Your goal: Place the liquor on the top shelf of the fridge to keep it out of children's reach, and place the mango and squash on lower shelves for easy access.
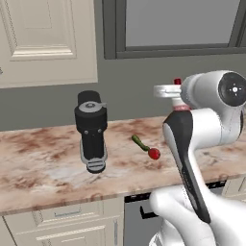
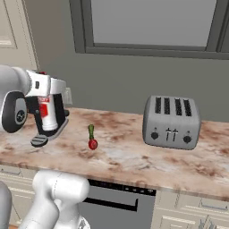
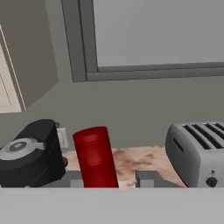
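Liquor bottle (image 3: 95, 155) stands upright between the fingertips of the gripper (image 3: 107, 179), which pinches it below the red cap; long axis vertical, lifted above the table (image 2: 134, 156), beside the coffee grinder (image 1: 91, 132).

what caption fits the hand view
Gripper around the liquor's red cap, coffee grinder and toaster flanking.

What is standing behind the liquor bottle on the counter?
In the hand view, the black coffee grinder stands behind the liquor bottle's red cap to one side, and the grey wall with a window frame beyond. The bottle's body below the cap is covered.
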Motion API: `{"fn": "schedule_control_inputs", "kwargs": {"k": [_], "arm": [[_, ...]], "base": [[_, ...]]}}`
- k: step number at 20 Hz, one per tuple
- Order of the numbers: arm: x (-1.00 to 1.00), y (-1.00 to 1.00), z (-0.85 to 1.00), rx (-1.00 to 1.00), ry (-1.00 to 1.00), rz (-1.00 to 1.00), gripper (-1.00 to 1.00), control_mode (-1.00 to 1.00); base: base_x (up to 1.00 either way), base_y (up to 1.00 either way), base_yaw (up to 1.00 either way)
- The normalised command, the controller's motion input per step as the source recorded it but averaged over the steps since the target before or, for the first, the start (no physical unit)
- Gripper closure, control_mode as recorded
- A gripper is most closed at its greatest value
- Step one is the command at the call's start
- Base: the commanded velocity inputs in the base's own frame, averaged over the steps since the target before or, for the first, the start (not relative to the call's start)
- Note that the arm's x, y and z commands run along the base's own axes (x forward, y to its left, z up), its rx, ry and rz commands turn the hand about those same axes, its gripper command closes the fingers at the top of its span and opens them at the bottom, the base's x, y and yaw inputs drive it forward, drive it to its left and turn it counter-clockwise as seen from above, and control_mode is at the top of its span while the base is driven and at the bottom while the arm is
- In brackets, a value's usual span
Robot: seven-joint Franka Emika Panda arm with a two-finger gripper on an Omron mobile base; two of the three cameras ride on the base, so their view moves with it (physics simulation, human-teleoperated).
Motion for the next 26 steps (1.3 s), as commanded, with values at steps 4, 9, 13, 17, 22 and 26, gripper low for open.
{"fn": "schedule_control_inputs", "kwargs": {"k": [4, 9, 13, 17, 22, 26], "arm": [[0.0, -0.18, 0.0, 0.0, 0.07, 0.11, 1.0, -1.0], [-0.01, -0.04, -0.18, 0.0, 0.06, 0.14, 1.0, -1.0], [-0.04, 0.0, -0.27, 0.0, 0.05, 0.13, 1.0, 1.0], [0.0, 0.0, 0.0, 0.0, 0.0, 0.0, 1.0, 1.0], [0.0, 0.0, 0.0, 0.0, 0.0, 0.0, 1.0, 1.0], [0.0, 0.0, 0.0, 0.0, 0.0, 0.0, 1.0, 1.0]], "base": [[0.0, 0.0, 0.0], [0.0, 0.0, 0.0], [-0.05, 0.0, 0.05], [-0.38, 0.0, 0.25], [-0.63, -0.06, 0.29], [-0.56, -0.04, 0.32]]}}
